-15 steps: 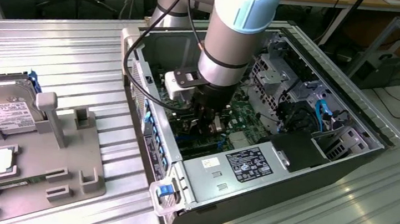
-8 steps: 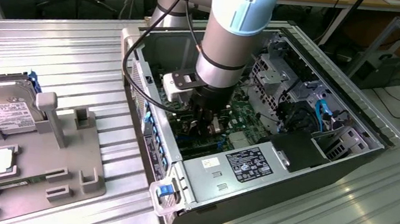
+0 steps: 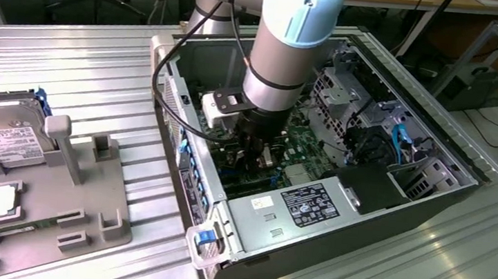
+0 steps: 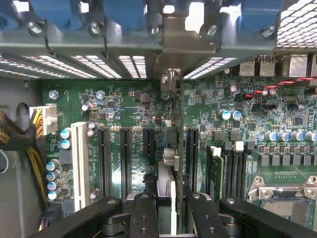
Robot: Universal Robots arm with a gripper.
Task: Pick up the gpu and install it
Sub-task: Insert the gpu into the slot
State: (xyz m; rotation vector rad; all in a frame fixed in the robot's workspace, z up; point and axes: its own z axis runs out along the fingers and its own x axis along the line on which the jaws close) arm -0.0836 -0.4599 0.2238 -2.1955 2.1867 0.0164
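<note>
The gripper (image 4: 166,198) is reaching down inside the open case (image 3: 250,216), its fingers (image 4: 143,213) closing narrowly on the gpu (image 4: 168,163). The card is standing edge-on over the motherboard (image 4: 124,109), among the slots (image 4: 104,158), its bracket end lying against the case's rear wall. On the worktop's left edge, a tray (image 3: 83,219) is carrying a hard drive (image 3: 5,131).

The arm (image 3: 287,39) reaches steeply down from above, its pale grey and silver forearm nearly vertical and the dark wrist section below it pointing straight down. The gripper (image 4: 166,196) hangs at its lower end, black fingers (image 4: 143,213) pointing downward. The two fingers stand close together, pinching a thin edge-on card, the gpu (image 4: 168,163), between them.
</note>
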